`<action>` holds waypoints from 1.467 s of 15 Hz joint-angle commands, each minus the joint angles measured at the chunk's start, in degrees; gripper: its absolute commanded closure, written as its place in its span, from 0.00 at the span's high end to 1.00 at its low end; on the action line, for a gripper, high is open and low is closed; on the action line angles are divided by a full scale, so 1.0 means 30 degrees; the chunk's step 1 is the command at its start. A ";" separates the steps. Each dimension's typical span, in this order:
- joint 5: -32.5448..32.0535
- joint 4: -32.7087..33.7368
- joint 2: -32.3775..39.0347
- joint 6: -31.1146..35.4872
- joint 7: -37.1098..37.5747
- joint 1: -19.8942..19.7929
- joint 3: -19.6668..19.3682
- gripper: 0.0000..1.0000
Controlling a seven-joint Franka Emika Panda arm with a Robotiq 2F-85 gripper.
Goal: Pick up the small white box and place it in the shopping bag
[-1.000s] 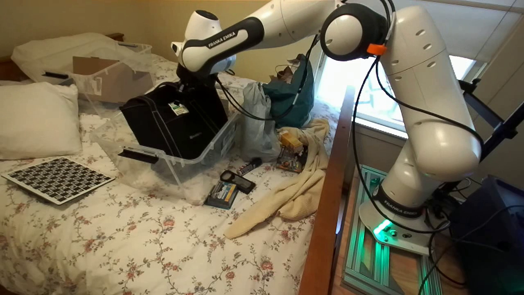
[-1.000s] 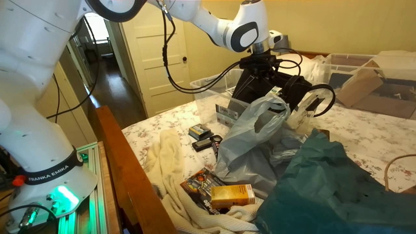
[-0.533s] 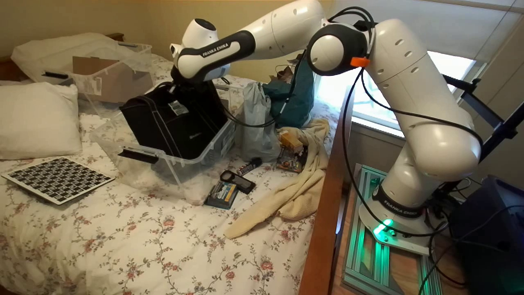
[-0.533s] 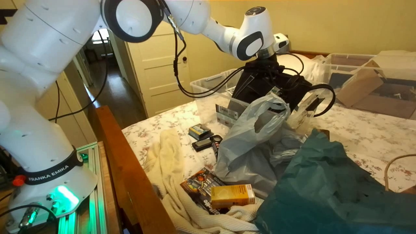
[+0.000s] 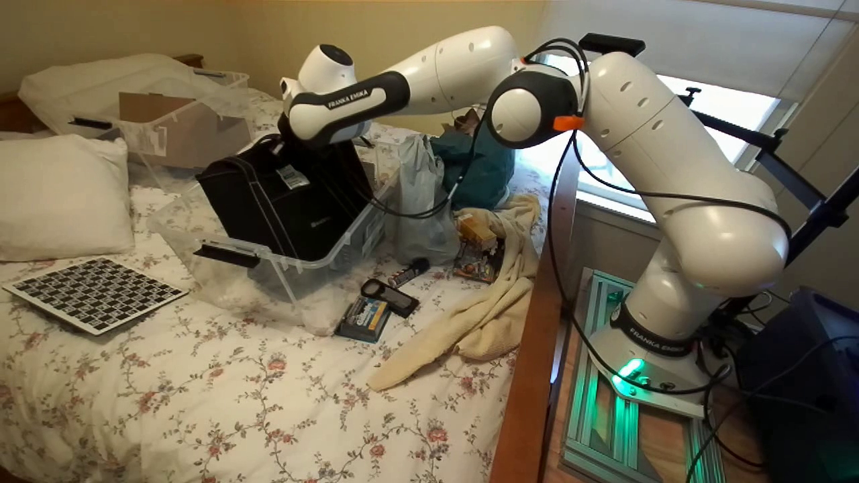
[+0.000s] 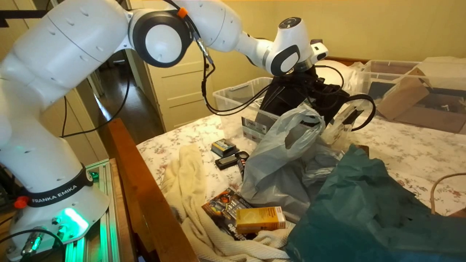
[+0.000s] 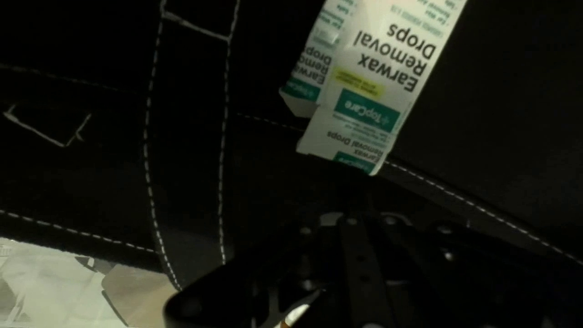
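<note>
The small white box (image 7: 375, 77), printed in green and black, rests on the dark fabric of the shopping bag (image 5: 295, 221). That same box (image 5: 292, 177) shows as a small pale patch near the bag's upper part. Black and boxy, the bag leans tilted inside a clear bin, and a loop handle (image 6: 373, 112) sticks out of it. My gripper (image 7: 357, 196) is shut in the wrist view, with its dark tips just short of the box's near end. Against the black cloth the tips are hard to make out, and nothing shows held between them.
The clear bin (image 5: 225, 251) surrounds the bag. A grey plastic bag (image 6: 280, 178) and a teal bag (image 6: 367, 203) stand beside it. Battery packaging (image 5: 364, 319), a yellow box (image 6: 260, 219) and a cream blanket (image 5: 483, 322) lie on the bed. A wooden bed rail (image 5: 537, 335) separates bed and robot base.
The arm has come down over the bag, its elbow and wrist both lower than a second ago. The white box and the bag appear in the same place.
</note>
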 commanded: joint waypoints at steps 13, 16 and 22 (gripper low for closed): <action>-0.0634 0.1316 0.0125 -0.5443 -0.0226 0.0105 -0.0778 0.00; -0.0763 0.0865 -0.0335 -0.4687 0.0024 0.0127 -0.1032 0.04; -0.1085 -0.1058 -0.2391 -0.4032 -0.0451 -0.0033 -0.1151 0.50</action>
